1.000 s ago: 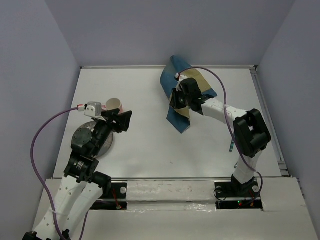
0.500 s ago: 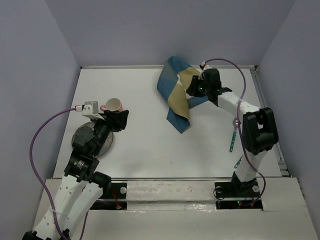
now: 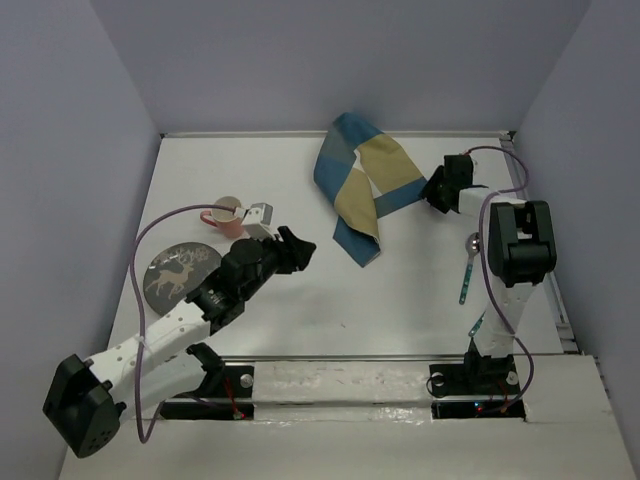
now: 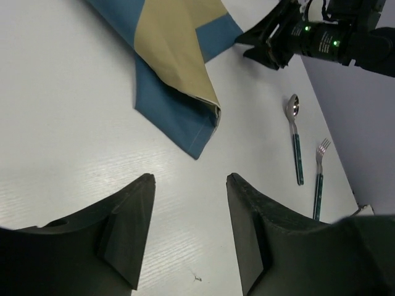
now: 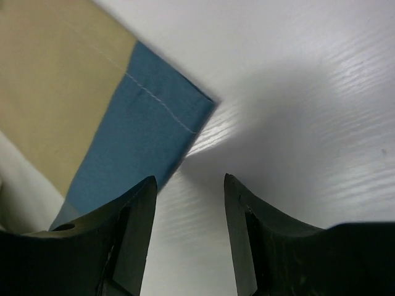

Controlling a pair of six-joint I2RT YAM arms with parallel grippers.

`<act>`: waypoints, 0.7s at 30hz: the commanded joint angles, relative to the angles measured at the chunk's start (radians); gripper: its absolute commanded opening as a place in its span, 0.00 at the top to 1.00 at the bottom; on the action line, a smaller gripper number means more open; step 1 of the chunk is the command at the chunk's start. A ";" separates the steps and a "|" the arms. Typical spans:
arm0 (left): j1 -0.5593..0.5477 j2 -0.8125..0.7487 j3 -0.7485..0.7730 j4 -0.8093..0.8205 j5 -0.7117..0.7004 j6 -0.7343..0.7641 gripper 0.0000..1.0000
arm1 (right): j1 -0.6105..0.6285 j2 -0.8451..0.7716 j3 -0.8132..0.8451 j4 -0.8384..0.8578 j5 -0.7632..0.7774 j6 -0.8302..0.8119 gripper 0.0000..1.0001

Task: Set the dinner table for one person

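The white dinner table (image 3: 300,310) carries a crumpled, folded blue-and-tan placemat (image 3: 362,185) at the back middle; it also shows in the left wrist view (image 4: 176,74) and the right wrist view (image 5: 92,105). My right gripper (image 3: 432,192) is open and empty, just right of the placemat's corner (image 5: 207,102). My left gripper (image 3: 300,250) is open and empty over bare table, left of the placemat's near tip (image 4: 197,151). A spoon (image 3: 468,268) and fork (image 3: 478,325) lie at the right. A pink cup (image 3: 226,213) and a grey deer plate (image 3: 180,275) are at the left.
The spoon (image 4: 296,145) and fork (image 4: 320,179) with teal handles lie side by side near the right table edge. Grey walls enclose the table on three sides. The right arm's body (image 4: 333,40) shows beyond the placemat.
My right gripper has let go of the placemat and drawn back to the right; the placemat now lies on the table. My left arm has swung right, away from the cup and plate.
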 commanded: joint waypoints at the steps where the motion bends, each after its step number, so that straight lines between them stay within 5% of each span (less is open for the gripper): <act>1: -0.076 0.113 0.020 0.163 -0.140 -0.038 0.36 | -0.013 0.068 0.067 0.035 0.007 0.111 0.50; 6: -0.114 0.254 0.049 0.232 -0.211 -0.033 0.29 | -0.013 0.111 0.064 0.084 0.047 0.206 0.63; 12: -0.123 0.494 0.155 0.298 -0.209 -0.012 0.20 | -0.013 0.139 0.086 0.099 0.066 0.205 0.98; 21: -0.143 0.808 0.360 0.381 -0.215 0.000 0.14 | -0.013 0.003 -0.127 0.208 0.061 0.154 1.00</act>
